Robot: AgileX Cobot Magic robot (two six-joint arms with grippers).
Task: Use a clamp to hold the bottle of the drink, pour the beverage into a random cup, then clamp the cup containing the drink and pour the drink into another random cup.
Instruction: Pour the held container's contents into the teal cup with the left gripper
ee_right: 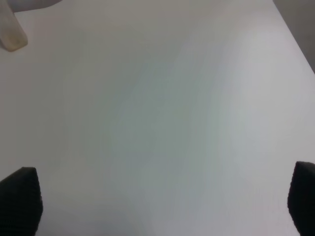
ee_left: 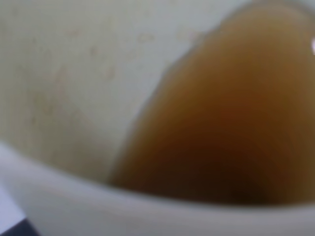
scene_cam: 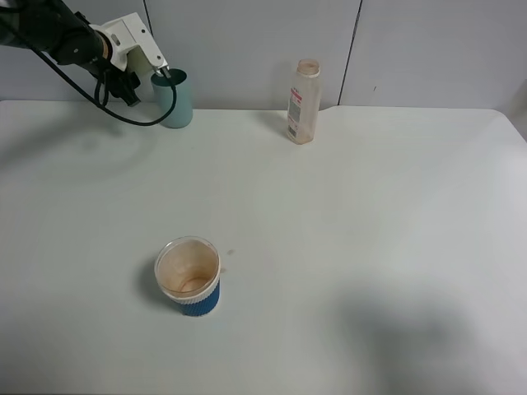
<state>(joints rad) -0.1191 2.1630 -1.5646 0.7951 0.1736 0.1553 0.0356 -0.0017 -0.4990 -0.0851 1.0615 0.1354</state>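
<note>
Where the table [scene_cam: 346, 214] meets the wall [scene_cam: 247, 41] at far left, the left gripper [scene_cam: 164, 76] is beside the teal cup [scene_cam: 174, 103]. The pincer is closed to the left of the cup, with both dark fingers outside it. The cup is roughly upright with a slight lean. Cannot tell whether its base touches the table or hangs just over it. A black cable [scene_cam: 99, 103] loops under the wrist.

The left wrist view is very close and blurred. It shows the pale inner wall of the cup and brown drink [ee_left: 221, 113] lying in it, with the rim across the near edge. The fingers do not show there.

Near left of centre, well apart from the teal cup, a paper cup [scene_cam: 188, 278] with a blue ribbed sleeve stands upright. It is white inside with brownish staining at the bottom. Cannot tell whether any liquid is in it.

At far centre, right of the teal cup and close to the wall, the bottle [scene_cam: 302, 103] stands upright. It is clear pinkish plastic with a white label in red print, and it looks nearly empty.

The right gripper [ee_right: 162, 206] does not appear in the high view, which shows only a soft shadow [scene_cam: 412, 329] on the table at near right. In its wrist view the two dark fingertips are spread wide apart over bare table, holding nothing. The bottle's base shows at the edge of that view.
</note>
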